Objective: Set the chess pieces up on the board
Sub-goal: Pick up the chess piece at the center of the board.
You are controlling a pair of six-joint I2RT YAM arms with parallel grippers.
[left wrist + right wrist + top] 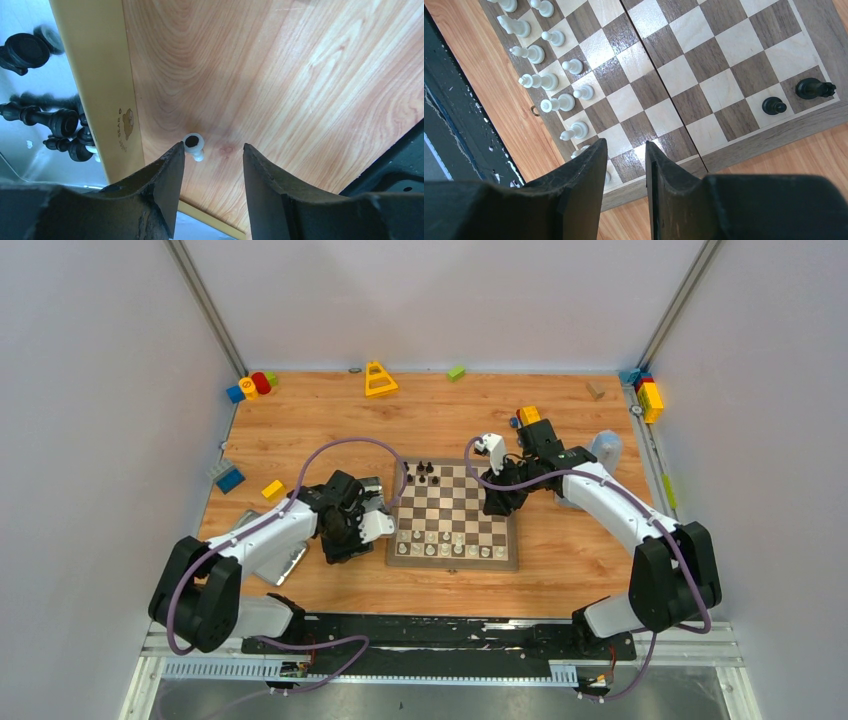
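1. The board [455, 502] lies on the table [560, 430], between the two arms.
2. White pieces [448, 542] stand upright in two rows along the board's near edge.
3. A few black pieces [422, 473] stand at the board's far left corner. The right wrist view shows a black pair [774, 105] by a corner on the side opposite the white rows.
4. The left gripper [212, 150] hangs low over the table just left of the board, its jaws half open.
5. A white pawn [194, 145] sits on the table, off the board, with its dark underside towards the camera. It is just beside one fingertip [176, 152]; whether they touch I cannot tell, and it is not pinched.
6. Also left of the board, a tin [55, 75] holds loose black pieces [45, 117] lying on their sides.
7. The right gripper [626, 150] hovers over the board's right edge. Its fingers are narrowly parted, and the board shows in the gap.
8. Toy blocks [380, 380] lie beyond the board's far edge, well apart from it.
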